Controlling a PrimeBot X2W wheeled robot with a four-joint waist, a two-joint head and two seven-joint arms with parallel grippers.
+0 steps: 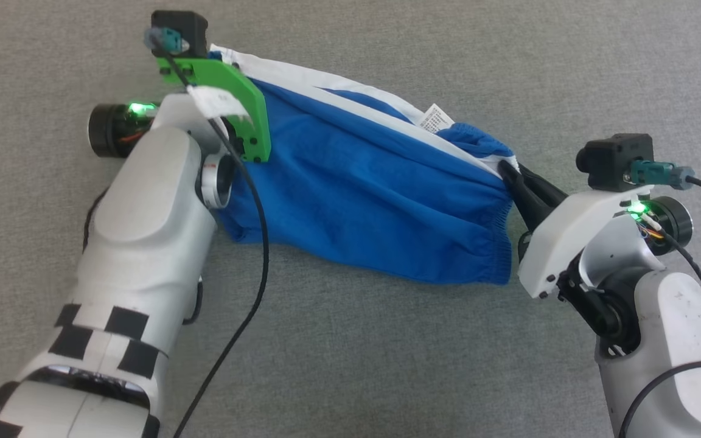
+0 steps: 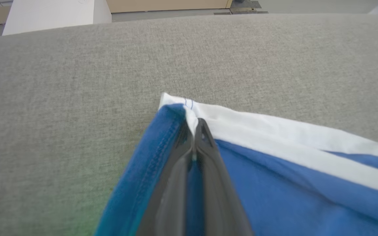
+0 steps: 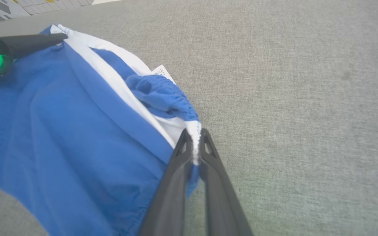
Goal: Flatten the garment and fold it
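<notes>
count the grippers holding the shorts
2. The left gripper is shut on the shorts at a leg-hem corner, on the far left in the head view. The right gripper is shut on the waistband end, on the right.

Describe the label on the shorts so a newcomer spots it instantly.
Blue shorts span the grey surface. Near the right hand, a small label pokes out beside the gathered waistband. Unlike the plain white stripes, it carries fine print.

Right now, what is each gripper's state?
Left gripper: closed on the bright blue shorts with white side stripes, at a striped hem corner.
Right gripper: closed on the shorts' gathered waistband end.
</notes>
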